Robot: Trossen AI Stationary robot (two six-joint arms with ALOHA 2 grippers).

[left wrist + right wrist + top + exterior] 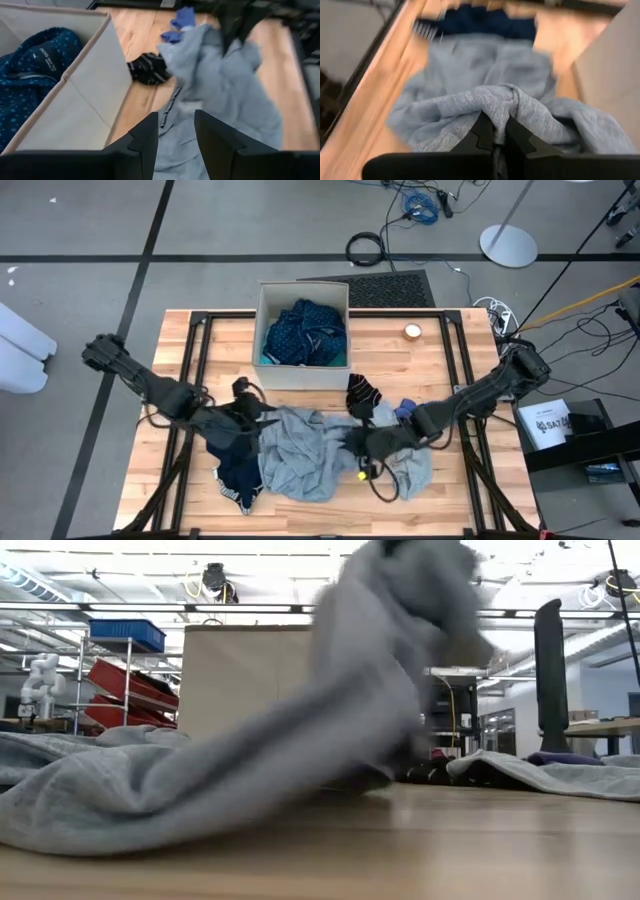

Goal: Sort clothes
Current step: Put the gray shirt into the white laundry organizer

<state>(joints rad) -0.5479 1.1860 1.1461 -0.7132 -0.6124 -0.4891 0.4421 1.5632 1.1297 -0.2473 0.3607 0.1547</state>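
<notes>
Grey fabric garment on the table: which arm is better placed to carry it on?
Right. The right end effector is already shut on a bunched fold of the grey fabric garment, lifting it. The left end effector is open, gripping nothing, beside the beige fabric box.

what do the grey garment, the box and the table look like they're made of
Grey garment: soft heathered knit, probably cotton jersey; it bunches in folds where the right claw pinches it.
Box: beige with a matte finish, likely fabric-covered board; its wall shows a crease.
Table: light wood planks with visible grain and seams, held in a black metal frame.
</notes>
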